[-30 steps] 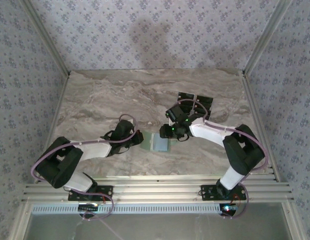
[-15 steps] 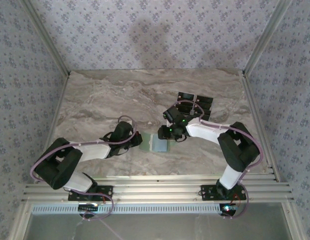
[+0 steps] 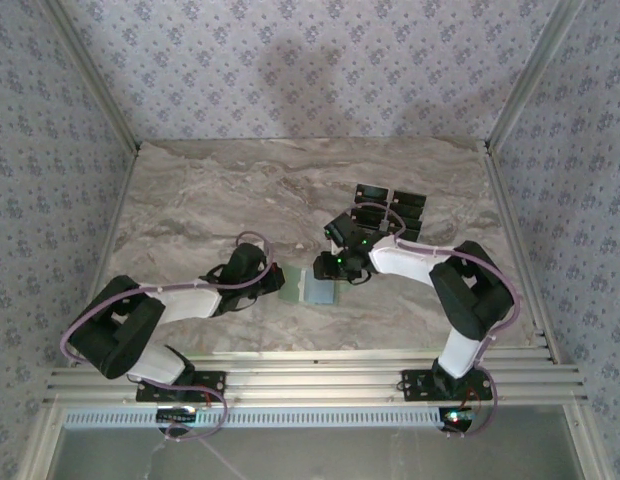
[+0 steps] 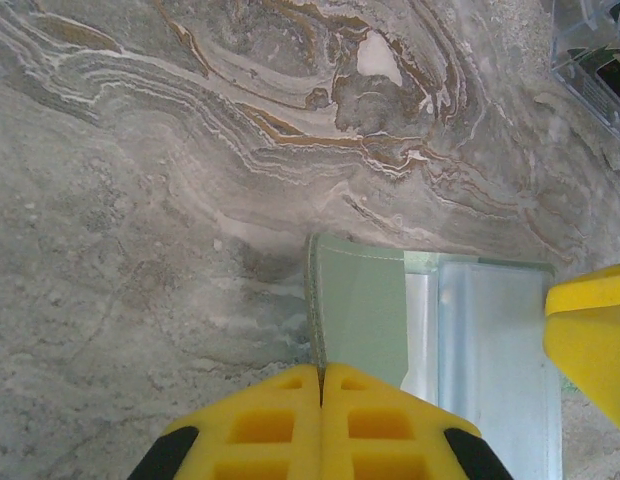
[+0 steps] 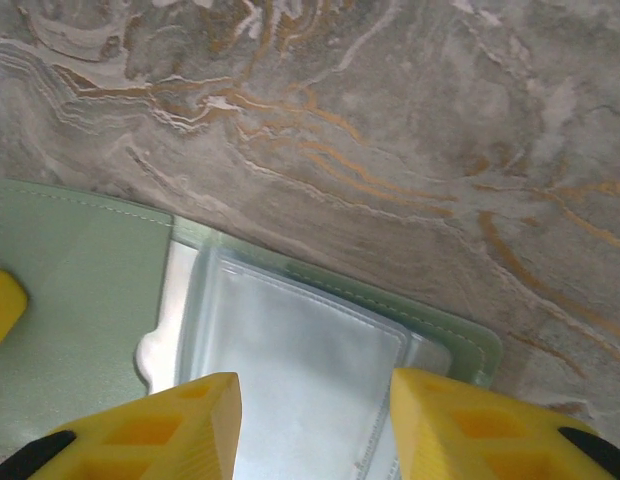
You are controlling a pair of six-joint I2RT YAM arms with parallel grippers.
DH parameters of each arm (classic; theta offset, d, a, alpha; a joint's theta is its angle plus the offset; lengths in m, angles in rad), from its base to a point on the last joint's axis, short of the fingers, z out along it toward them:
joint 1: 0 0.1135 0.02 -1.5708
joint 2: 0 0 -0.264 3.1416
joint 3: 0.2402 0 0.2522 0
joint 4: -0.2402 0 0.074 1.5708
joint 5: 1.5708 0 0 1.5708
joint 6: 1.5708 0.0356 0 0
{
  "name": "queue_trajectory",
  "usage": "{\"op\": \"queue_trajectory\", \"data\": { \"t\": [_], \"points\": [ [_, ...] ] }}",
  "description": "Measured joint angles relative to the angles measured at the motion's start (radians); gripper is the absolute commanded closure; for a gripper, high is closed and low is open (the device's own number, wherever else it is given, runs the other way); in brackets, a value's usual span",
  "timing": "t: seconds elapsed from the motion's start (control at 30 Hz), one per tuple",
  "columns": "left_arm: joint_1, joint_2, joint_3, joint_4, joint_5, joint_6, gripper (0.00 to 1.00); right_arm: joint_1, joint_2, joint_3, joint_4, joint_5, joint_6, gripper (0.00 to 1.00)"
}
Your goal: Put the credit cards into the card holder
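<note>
Table (image 3: 190, 200): card holder (image 3: 312, 288) open at centre; cards (image 3: 395, 208) at its one o'clock.
Left gripper (image 4: 321, 385): jaws together, pinching its green flap (image 4: 360, 310).
Right gripper (image 5: 312, 385): jaws apart over the clear sleeve (image 5: 290, 350).
Handling: I judge the cards thin, stiff and slick, so I'd take them by the edges.

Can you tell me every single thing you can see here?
cards: at least four, black, far right of the table
holder: one, pale green, lying open mid-table between the grippers
sleeve: one, clear plastic, inside the holder
table: one, grey-brown marble
walls: grey-blue, patterned, around the table
arms: two, black and white, bases at the near edge
left gripper: one, yellow fingers, shut on the holder's left flap
right gripper: one, yellow fingers, open over the sleeve
</note>
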Motion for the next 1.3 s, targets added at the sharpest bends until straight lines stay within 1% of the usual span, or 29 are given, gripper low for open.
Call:
{"op": "queue_trajectory", "data": {
  "t": [0.37,0.4,0.43,0.47,0.53,0.57,0.6,0.67,0.8,1.03,1.17,1.3],
  "points": [
    [-0.006,0.000,-0.009,0.018,-0.008,-0.006,1.00,-0.008,0.011,-0.023,0.069,-0.079,0.057,0.54],
    [-0.006,0.000,-0.009,0.017,-0.009,-0.007,0.95,-0.008,0.011,-0.023,0.069,-0.079,0.057,0.54],
    [-0.006,0.000,-0.009,0.017,-0.011,-0.007,0.88,-0.008,0.011,-0.023,0.069,-0.079,0.057,0.54],
    [-0.006,0.000,-0.009,0.016,-0.014,-0.006,0.77,-0.008,0.011,-0.023,0.069,-0.079,0.057,0.54],
    [-0.006,0.000,-0.009,0.010,-0.028,-0.006,0.48,-0.008,0.011,-0.023,0.067,-0.078,0.057,0.54],
    [-0.006,0.000,-0.009,0.002,-0.036,-0.003,0.39,-0.008,0.010,-0.023,0.066,-0.078,0.056,0.54],
    [-0.006,-0.002,-0.009,-0.008,-0.046,-0.002,0.33,-0.008,0.010,-0.023,0.065,-0.078,0.056,0.54],
    [-0.012,-0.024,0.001,-0.029,-0.064,0.002,0.26,-0.008,0.005,-0.024,0.063,-0.076,0.056,0.54],
    [-0.012,-0.082,0.018,-0.107,-0.124,0.032,0.22,-0.008,-0.025,-0.026,0.046,-0.071,0.056,0.54],
    [-0.013,-0.110,0.121,-0.314,-0.229,0.128,0.22,-0.008,-0.086,-0.026,0.010,-0.050,0.052,0.54],
    [-0.027,-0.112,0.145,-0.387,-0.264,0.182,0.21,-0.007,-0.089,-0.026,-0.001,-0.040,0.052,0.54],
    [-0.061,-0.109,0.150,-0.446,-0.280,0.225,0.21,-0.005,-0.087,-0.026,-0.006,-0.032,0.052,0.54]
  ]
}}
